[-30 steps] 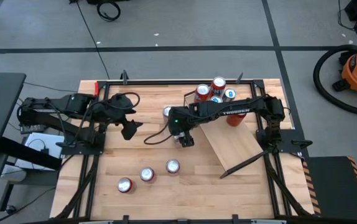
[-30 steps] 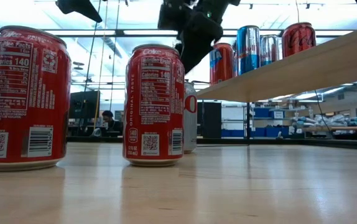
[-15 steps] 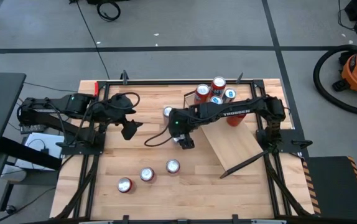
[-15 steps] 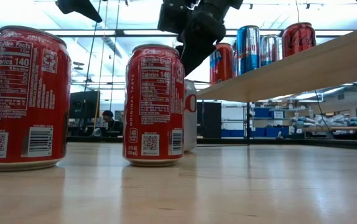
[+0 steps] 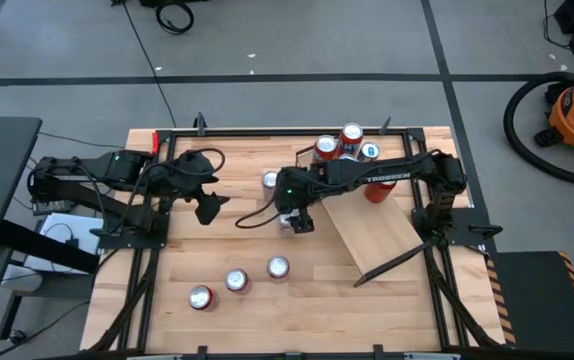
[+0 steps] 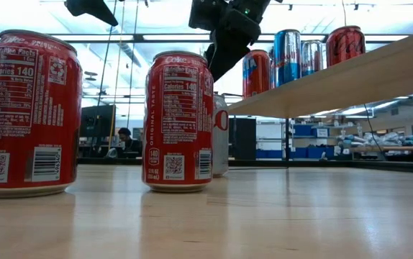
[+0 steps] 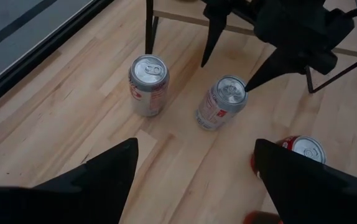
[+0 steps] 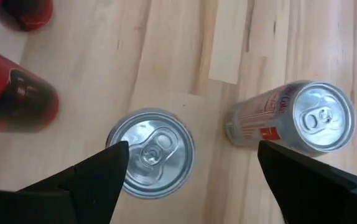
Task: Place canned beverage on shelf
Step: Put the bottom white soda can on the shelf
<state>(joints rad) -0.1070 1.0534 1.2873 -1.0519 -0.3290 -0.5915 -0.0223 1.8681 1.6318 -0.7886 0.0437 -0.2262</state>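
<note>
My right gripper (image 5: 295, 220) (image 8: 192, 149) is open and points down over a silver-topped can (image 8: 150, 154) (image 7: 222, 102) standing on the tabletop, without touching it. A second pale can (image 8: 290, 121) (image 5: 270, 180) stands just beyond, toward the far edge. The raised light wood shelf (image 5: 372, 228) (image 6: 336, 75) lies to the right, with several cans (image 5: 347, 150) (image 6: 287, 56) at its far end. Three more cans (image 5: 235, 281) stand near the front, all of them red (image 6: 179, 119). My left gripper (image 5: 210, 207) (image 7: 196, 143) hangs open and empty at the left.
A black metal frame (image 5: 267, 130) runs around the planked tabletop. A red can (image 5: 377, 190) stands on the shelf board, under the right arm. Bare wood (image 5: 307, 310) lies between the front cans and the shelf's near end.
My right gripper has risen slightly, staying open above the silver-topped can. The cans have not moved.
</note>
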